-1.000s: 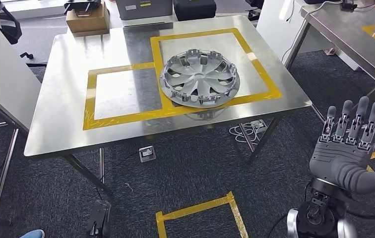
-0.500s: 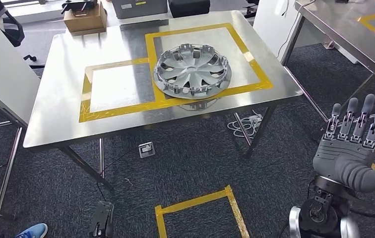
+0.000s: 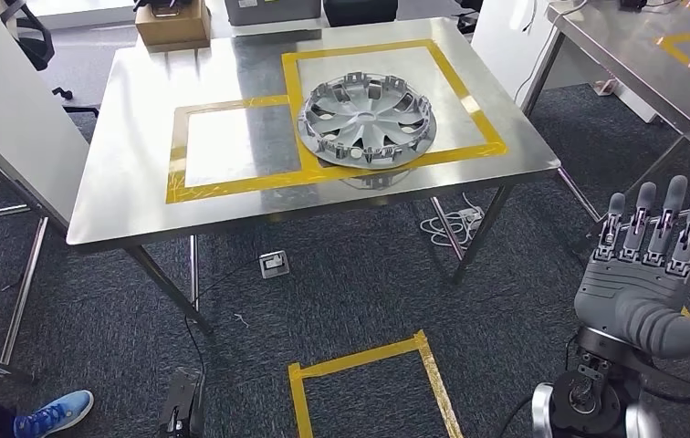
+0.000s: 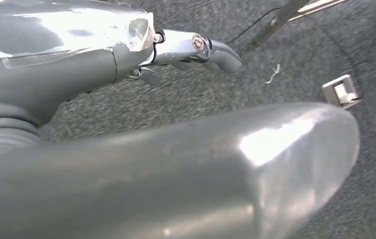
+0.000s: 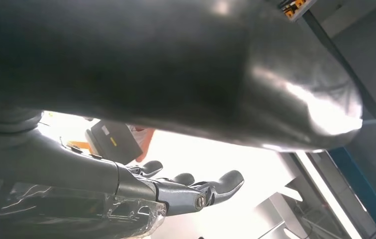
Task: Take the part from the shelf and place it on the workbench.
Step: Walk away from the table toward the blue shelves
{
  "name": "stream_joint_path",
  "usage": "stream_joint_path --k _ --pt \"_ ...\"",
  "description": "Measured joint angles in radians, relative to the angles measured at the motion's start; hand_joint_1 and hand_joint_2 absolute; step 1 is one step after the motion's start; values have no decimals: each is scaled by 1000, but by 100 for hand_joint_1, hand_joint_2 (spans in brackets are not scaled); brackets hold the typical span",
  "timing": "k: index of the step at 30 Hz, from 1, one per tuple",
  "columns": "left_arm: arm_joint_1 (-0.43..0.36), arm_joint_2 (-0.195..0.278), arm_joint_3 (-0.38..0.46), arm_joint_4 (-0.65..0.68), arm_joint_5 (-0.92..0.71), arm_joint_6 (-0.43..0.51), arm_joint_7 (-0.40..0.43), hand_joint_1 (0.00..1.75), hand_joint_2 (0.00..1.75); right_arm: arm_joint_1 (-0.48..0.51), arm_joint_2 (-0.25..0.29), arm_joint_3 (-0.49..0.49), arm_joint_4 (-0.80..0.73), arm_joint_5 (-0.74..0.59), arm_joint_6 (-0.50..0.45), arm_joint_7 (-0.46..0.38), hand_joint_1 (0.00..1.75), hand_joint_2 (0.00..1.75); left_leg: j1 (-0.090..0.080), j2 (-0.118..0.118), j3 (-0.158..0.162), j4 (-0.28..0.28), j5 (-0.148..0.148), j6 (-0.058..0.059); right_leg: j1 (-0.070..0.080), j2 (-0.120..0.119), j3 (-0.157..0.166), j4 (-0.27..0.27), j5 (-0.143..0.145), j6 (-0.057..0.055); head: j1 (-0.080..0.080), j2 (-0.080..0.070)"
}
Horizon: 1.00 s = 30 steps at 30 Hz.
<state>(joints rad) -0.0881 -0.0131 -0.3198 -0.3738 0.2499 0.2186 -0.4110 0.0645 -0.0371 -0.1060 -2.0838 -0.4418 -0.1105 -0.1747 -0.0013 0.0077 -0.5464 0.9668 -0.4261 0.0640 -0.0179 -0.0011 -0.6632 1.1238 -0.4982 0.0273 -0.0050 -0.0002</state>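
**One wheel cover on the workbench, both hands free**

One part is in my view: a silver wheel cover (image 3: 368, 123) lying flat on the steel workbench (image 3: 131, 210). It sits inside the larger of two yellow tape frames (image 3: 387, 55), with its near rim over the tape line. I judge the frame marks the place for putting down, so the part seems to be where the task wants it. The smaller tape frame (image 3: 232, 187) is just beside the wheel cover and holds nothing.

My right hand (image 3: 642, 265) is raised well apart from the workbench, fingers straight and spread, grasping nothing. I think it is held up like this only to stay clear of the workbench edge. My left hand (image 4: 51, 74) hangs over the carpet, and in its wrist view the fingers look loose and hold nothing.

Further from the workbench I count one cardboard box (image 3: 172, 23) behind its far edge, one second steel table (image 3: 652, 64) to the side, one yellow tape square on the floor (image 3: 369, 383), one floor socket (image 3: 274, 264) under the workbench, and one blue shoe (image 3: 54, 412) of a person.
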Motion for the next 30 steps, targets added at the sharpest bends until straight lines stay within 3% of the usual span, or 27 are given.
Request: stream_joint_path --k 2,3,4,6,8,9,12,13,16,17,18,19,20,22,24,27,28,30 --pt "1 -1 0 0 0 0 0 0 0 4 -1 0 0 0 0 0 0 0 -2 1 -29 2 20 -1 -2 0 -34 126 -60 6 1 0" --pt "2 -1 0 0 0 0 0 0 0 5 -2 0 0 -1 1 0 0 0 -3 1 -44 4 30 -2 -4 0 -30 154 -64 15 1 0" --pt "2 -2 0 0 0 0 0 0 0 5 -2 0 0 -1 1 0 0 0 -3 2 -57 6 38 -5 -6 0 -6 140 -51 27 1 0" --pt "2 -2 0 0 1 0 0 0 0 3 -3 0 0 -1 2 0 0 0 -2 1 -82 17 52 -13 -11 0 92 10 -22 42 1 0" --pt "2 -2 0 0 1 0 0 0 0 2 -4 0 0 -1 3 0 0 0 -4 1 -99 29 64 -25 -8 1 171 -109 -18 33 0 0" --pt "3 -2 0 0 2 -1 0 0 0 1 -4 0 0 -1 4 1 0 0 -5 1 -104 32 70 -31 -5 3 183 -133 -23 23 0 0" --pt "7 -2 0 0 2 -3 0 0 0 -4 -6 0 1 -1 8 2 0 0 1 -2 -114 37 77 -48 -5 2 167 -137 -5 -4 1 0" --pt "8 -2 0 0 3 -4 0 0 0 -6 -6 0 2 -1 9 3 0 0 4 -4 -122 54 53 -54 -7 0 160 -139 4 -15 1 0" --pt "10 -2 0 0 3 -5 1 0 0 -10 -5 1 4 -1 12 3 0 0 11 -6 -166 216 -96 -72 -7 -3 127 -138 37 -30 -2 0" --pt "10 -3 0 0 3 -6 1 0 0 -10 -5 1 6 -1 13 4 0 0 13 -6 -175 276 -126 -76 -7 -2 115 -137 47 -29 -2 0" --pt "10 -3 0 0 3 -7 1 0 0 -11 -5 1 7 0 13 5 0 0 14 -6 -170 308 -133 -78 -6 -2 102 -136 56 -27 -2 0" --pt "10 -3 0 0 4 -8 2 0 0 -12 -5 1 8 1 13 6 0 0 15 -5 -148 304 -120 -78 -6 -2 91 -135 65 -24 -2 0" --pt "10 -3 0 0 5 -9 3 0 0 -13 -5 2 8 2 13 8 0 0 15 -6 -109 265 -97 -76 -6 -2 83 -135 72 -21 -3 0" --pt "9 -2 0 0 11 -11 3 0 0 -16 -6 4 8 3 13 11 0 0 13 -8 -5 122 -73 -65 -5 -1 71 -135 86 -12 -2 0" --pt "9 -3 0 0 17 -16 3 0 0 -19 -7 6 8 5 12 12 0 0 5 -12 52 31 -76 -52 -5 -2 66 -136 99 1 -2 0" --pt "12 -4 1 0 20 -20 2 0 0 -20 -9 9 8 7 11 12 0 0 -2 -9 45 14 -58 -28 -7 -3 58 -137 111 20 -3 0" --pt "12 -4 1 0 20 -21 2 0 0 -20 -11 9 8 7 10 12 0 0 -1 -6 37 8 -46 -18 -7 -3 48 -122 96 18 -2 0" --pt "11 -6 1 0 21 -21 1 0 0 -20 -15 9 8 7 9 12 0 0 1 -3 16 1 -21 -3 -7 -2 9 -31 24 6 0 0"
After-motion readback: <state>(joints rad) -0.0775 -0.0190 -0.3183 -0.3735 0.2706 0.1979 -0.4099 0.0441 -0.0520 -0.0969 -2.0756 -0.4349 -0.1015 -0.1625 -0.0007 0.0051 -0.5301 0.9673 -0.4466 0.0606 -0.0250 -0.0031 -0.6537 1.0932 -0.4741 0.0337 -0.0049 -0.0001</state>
